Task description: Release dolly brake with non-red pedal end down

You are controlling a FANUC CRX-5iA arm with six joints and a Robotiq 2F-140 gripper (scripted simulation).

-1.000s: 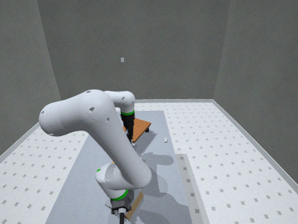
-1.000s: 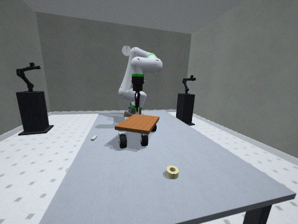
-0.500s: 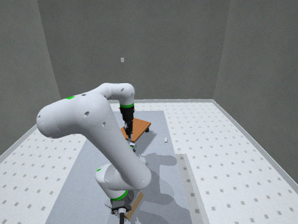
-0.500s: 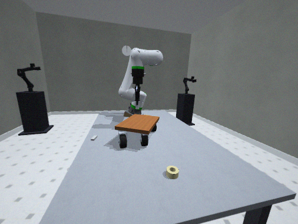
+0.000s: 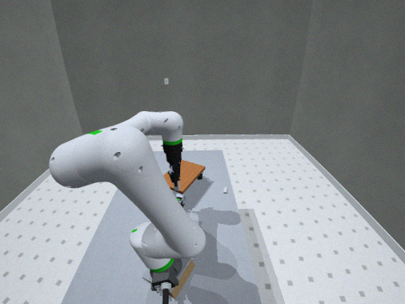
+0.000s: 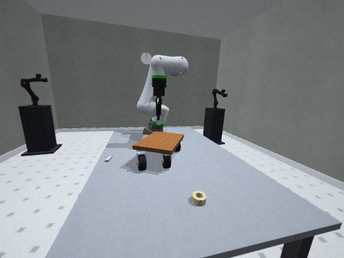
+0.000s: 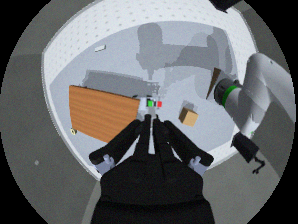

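The dolly (image 6: 158, 142) is a brown wooden board on black caster wheels, standing on the grey table; it also shows in the top view (image 5: 185, 174) and in the wrist view (image 7: 100, 113). My gripper (image 6: 158, 113) is shut and empty, pointing straight down above the dolly's end nearest the robot base. In the wrist view the closed fingertips (image 7: 152, 117) sit just over the caster's brake pedal (image 7: 154, 103), which shows a green part and a red part at the board's corner. I cannot tell whether the fingertips touch the pedal.
A yellow ring (image 6: 198, 198) lies on the table toward the front. A small white block (image 6: 108, 158) lies beside the dolly. A small brown box (image 7: 189, 116) sits near the robot base. Two black pedestals (image 6: 37, 129) with camera arms stand on the floor.
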